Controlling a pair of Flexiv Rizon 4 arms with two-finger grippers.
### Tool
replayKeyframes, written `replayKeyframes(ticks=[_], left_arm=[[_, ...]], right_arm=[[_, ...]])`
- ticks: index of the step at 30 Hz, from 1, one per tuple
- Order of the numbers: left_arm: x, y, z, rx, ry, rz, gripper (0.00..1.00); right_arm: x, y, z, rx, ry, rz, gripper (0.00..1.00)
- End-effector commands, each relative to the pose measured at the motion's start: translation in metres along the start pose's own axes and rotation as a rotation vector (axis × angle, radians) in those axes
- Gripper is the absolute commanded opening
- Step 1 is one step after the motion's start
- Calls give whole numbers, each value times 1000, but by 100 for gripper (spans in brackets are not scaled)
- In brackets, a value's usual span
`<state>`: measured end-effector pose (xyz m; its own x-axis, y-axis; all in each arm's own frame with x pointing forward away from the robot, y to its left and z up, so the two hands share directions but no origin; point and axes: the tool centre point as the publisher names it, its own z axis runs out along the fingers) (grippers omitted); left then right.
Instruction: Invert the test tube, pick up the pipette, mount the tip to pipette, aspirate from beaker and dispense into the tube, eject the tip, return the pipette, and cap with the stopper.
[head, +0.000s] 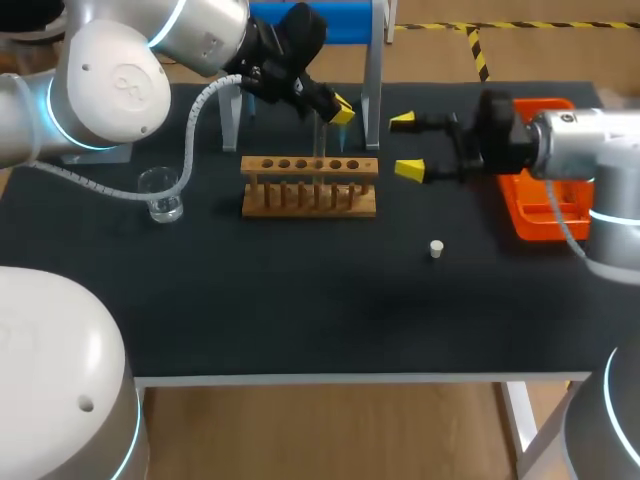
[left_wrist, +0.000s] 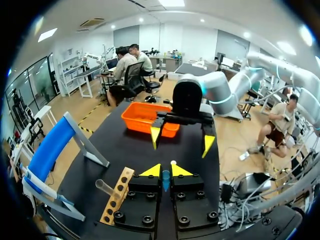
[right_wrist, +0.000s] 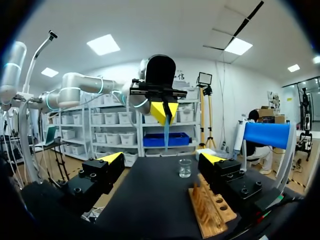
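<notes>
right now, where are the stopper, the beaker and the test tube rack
stopper (head: 436, 248), head view, its top
beaker (head: 162, 197), head view, its glass wall
test tube rack (head: 250, 166), head view, top board's end nearest the beaker

A wooden rack (head: 310, 186) stands mid-way on the black table (head: 300, 300), an orange tray (head: 522, 222) near its right side.

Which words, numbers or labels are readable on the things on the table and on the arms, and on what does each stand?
None is readable.
No print shows on the wooden rack, beaker, orange tray, white stopper or test tube.
On the left arm's joint cap: a raised mark, too blurred to read.
</notes>
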<state>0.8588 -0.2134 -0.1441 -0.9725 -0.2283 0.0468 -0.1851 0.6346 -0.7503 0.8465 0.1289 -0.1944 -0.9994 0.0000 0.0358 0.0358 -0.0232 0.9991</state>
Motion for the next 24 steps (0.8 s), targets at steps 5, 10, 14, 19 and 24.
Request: replayKeyframes(ticks=[5, 10, 14, 19, 24], left_arm=[[0, -1, -1, -5, 2, -1, 0], [0, -1, -1, -5, 2, -1, 0], [0, -1, -1, -5, 2, -1, 0], [0, -1, -1, -5, 2, -1, 0], [0, -1, -1, -5, 2, -1, 0]], right_arm=[[10, 7, 20, 30, -55, -20, 100], [10, 8, 35, 45, -51, -46, 100], [4, 7, 47, 54, -55, -55, 100], [-6, 8, 58, 62, -59, -58, 100], [-16, 11, 68, 63, -57, -60, 100]])
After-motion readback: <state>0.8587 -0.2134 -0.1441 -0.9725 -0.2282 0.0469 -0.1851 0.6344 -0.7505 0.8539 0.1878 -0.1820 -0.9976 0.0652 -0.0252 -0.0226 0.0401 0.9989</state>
